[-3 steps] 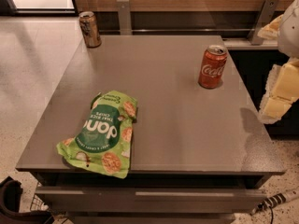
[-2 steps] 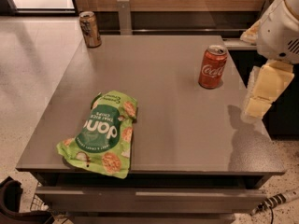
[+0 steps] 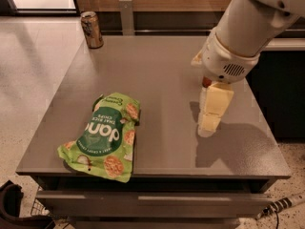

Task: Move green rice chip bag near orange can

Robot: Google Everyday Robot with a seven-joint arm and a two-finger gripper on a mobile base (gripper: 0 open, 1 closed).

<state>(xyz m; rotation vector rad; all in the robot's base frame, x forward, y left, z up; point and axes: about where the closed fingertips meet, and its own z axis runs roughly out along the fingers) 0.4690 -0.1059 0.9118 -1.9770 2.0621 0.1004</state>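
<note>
Camera view: bag is not moved yet

The green rice chip bag (image 3: 106,136) lies flat at the front left of the table (image 3: 162,70). The orange can (image 3: 91,29) stands at the table's back left corner, well apart from the bag. The gripper (image 3: 209,122) hangs low over the table's right side and seems to hold nothing. It is fully open. No part of the job looks done: the bag has yet to be grabbed and set by the can.

green bag (image 3: 106,136), "THAI RICE CHIPS", upside down
</note>
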